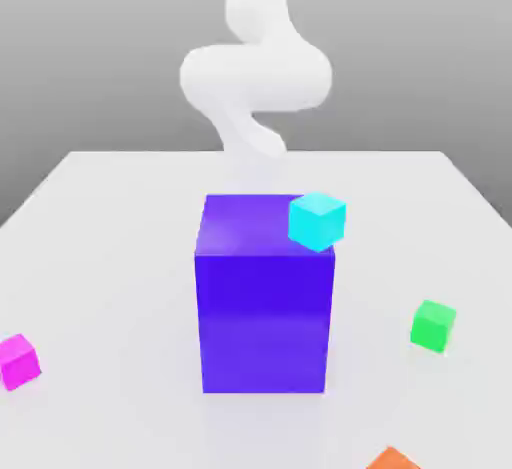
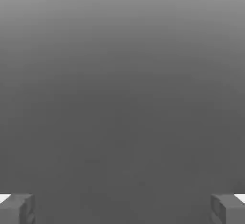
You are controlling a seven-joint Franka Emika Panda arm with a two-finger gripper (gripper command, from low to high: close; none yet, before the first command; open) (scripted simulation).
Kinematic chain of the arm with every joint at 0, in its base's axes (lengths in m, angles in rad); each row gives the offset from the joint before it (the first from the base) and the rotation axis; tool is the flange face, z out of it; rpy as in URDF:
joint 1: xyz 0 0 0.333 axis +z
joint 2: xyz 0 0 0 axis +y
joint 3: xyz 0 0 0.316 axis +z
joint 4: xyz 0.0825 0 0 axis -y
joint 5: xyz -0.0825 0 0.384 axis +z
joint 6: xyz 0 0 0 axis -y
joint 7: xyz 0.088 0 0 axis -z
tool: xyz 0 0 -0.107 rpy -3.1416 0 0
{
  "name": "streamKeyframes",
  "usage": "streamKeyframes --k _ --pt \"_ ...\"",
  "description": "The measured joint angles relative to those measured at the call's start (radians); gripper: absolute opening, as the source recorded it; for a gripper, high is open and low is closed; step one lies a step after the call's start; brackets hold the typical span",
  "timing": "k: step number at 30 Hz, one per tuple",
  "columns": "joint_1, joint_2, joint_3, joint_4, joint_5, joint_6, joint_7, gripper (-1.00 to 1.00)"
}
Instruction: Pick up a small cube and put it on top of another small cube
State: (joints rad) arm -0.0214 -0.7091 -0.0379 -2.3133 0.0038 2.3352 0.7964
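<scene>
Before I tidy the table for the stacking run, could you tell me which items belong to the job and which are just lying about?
Belong to the job:
- magenta cube
- green cube
- gripper, open and empty

Just lying about:
- big blue-purple block
- cyan cube
- orange cube

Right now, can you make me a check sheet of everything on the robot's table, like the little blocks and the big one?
Surface: pale table, flat, blocks spread out on it.
Job's things: magenta small cube at the exterior view's left edge; green small cube on the exterior view's right. Both sit on the table, far apart, nothing stacked yet.
Clutter: big blue-purple block in the middle; cyan small cube at its upper right corner, whether resting on it cannot be told; orange small cube at the front edge, cut off.
Grippers: gripper open, fingers wide apart, nothing between them.
Cables: nothing seen.
Surroundings: white arm behind the big block; plain grey background.
</scene>
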Motion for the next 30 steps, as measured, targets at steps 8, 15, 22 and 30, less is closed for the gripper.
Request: streamKeyframes --k 8,15,22,30 --pt "-0.068 0.293 -0.135 -0.043 0.028 0.115 -0.024 0.0" --pt "-0.131 0.546 -0.252 -0.08 0.089 0.213 -0.07 0.0" --pt "-0.259 0.807 -0.312 -0.116 0.184 0.307 -0.141 0.0" --pt "-0.402 1.102 -0.26 -0.113 0.324 0.454 -0.245 0.0"
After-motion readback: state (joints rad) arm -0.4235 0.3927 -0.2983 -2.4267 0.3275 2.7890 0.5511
